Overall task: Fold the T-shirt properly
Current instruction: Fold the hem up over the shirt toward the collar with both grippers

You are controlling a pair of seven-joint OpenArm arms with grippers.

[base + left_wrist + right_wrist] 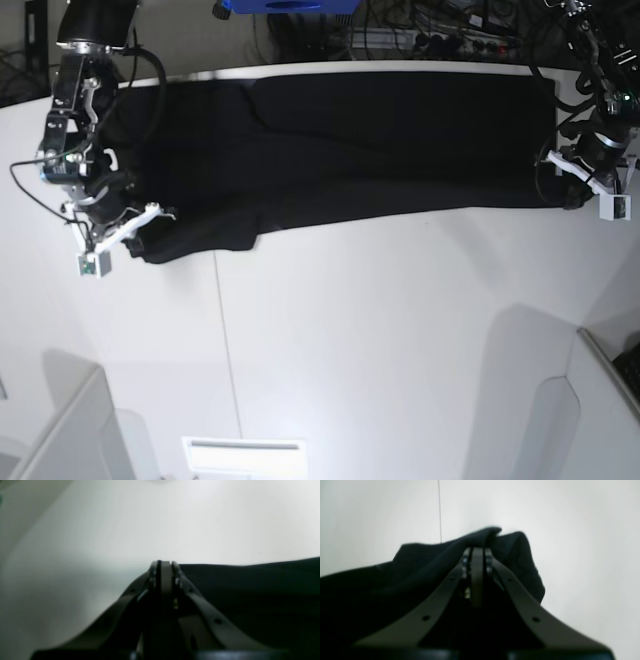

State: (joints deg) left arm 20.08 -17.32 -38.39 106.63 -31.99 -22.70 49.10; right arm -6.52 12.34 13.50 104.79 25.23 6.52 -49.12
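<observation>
Right gripper (pixel 477 551) pinched tight, jaws together, with a bunch of black T-shirt (pixel 425 562) caught at the tips. Cloth humped up over the tips, spreading low and dark to the left, with a small fold hanging on the right. White table (pixel 582 542) behind, with one thin dark line (pixel 439 510) running up it.

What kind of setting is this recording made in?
Probably a robotics lab bench: a white tabletop bearing a black cloth T-shirt, two mounted arms at its ends, and tangled cables and electronics behind it.
</observation>
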